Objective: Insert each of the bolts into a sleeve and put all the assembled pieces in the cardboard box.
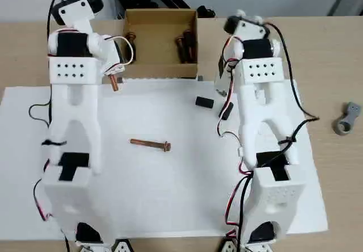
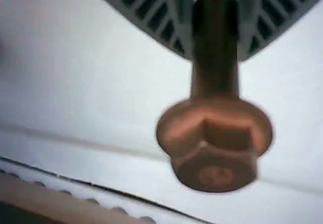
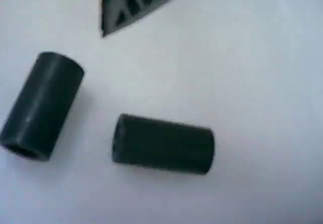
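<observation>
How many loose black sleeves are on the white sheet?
2: one black cylindrical sleeve near the cardboard box, another beside the right arm; the arms may hide more.

Am finding no readable text, label, number or sign in any view. Am seeing faint stamped mark on head of bolt [image 2: 214,108] in left wrist view, too blurred to read. Am scanning cardboard box [image 1: 160,17] walls and white sheet [image 1: 170,195]: nothing legible.
</observation>
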Motion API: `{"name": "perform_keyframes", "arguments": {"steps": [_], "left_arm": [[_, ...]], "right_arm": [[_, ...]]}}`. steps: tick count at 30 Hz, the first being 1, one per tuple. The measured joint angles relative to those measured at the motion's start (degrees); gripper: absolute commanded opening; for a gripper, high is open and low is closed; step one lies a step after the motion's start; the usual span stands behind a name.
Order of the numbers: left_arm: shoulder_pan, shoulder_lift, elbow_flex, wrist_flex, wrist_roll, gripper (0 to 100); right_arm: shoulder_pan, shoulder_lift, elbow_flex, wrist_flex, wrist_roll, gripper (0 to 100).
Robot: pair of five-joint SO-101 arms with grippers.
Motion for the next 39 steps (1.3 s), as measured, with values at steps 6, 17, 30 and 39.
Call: {"name": "perform_keyframes", "arguments": {"steps": [6,17,30,39], "left_arm": [[0.0,-5.1,3.3,0.0,0.0,0],[0.0,-6.2,5.0,0.0,0.0,0],[0.0,-6.2,5.0,0.0,0.0,0],[0.0,-6.2,5.0,0.0,0.0,0]], "right_arm": [[-0.9,0.0,8.6,-5.7,-5.4,14.7],[-1.0,0.0,15.9,-12.7,-5.6,14.7],[-0.9,-1.0,29.9,-29.5,-2.1,14.6],[-0.1,-2.8,33.8,-33.1,-1.0,14.3]]}}
